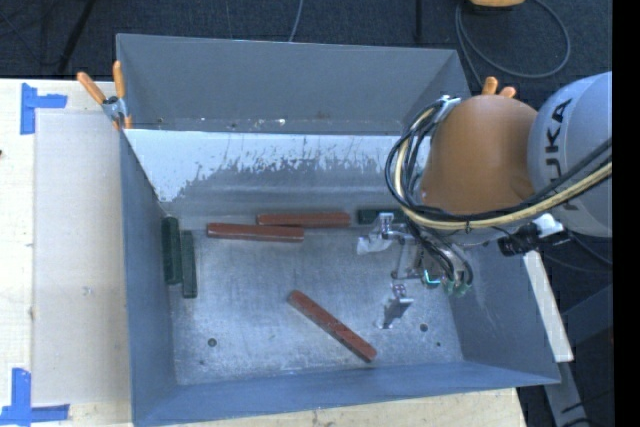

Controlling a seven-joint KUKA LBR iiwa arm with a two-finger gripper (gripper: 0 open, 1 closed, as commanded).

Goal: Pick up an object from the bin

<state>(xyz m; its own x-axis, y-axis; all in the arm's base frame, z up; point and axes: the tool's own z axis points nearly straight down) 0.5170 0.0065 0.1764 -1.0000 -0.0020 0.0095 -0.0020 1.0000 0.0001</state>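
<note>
Bin (280, 95) of grey metal, viewed from above, with sloping walls and a flat, scuffed floor. The arm (585, 155) enters from the right; its orange cover (475, 155) and a loop of cables (403, 170) hang over the right part of the floor. Below the cover the gripper (397, 313) points down over bare floor in the right front part of the bin. Whether it is open or closed cannot be told.

Nearest thing: a dark green bar just behind the gripper, partly hidden by the arm and cables. Also near the gripper: the slanted bar (332, 325), reddish-brown, long, thin and flat, with straight edges and squared ends. It lies flat on the floor at a slant, one end toward the middle of the bin and the other toward the front wall. This front end lies near the gripper, to its left and a little nearer the front wall, apart from it.

Two more bars of the same colour and form lie farther back, roughly parallel to the back wall: the left rear bar (255, 232) and the right rear bar (303, 218). The right one sits slightly farther back. The two overlap along part of their length, and whether they touch cannot be told.

By the left wall lie two dark green bars, side by side and parallel to that wall: the outer green bar (172, 250) and the inner green bar (189, 277), both well apart from the gripper.
</note>
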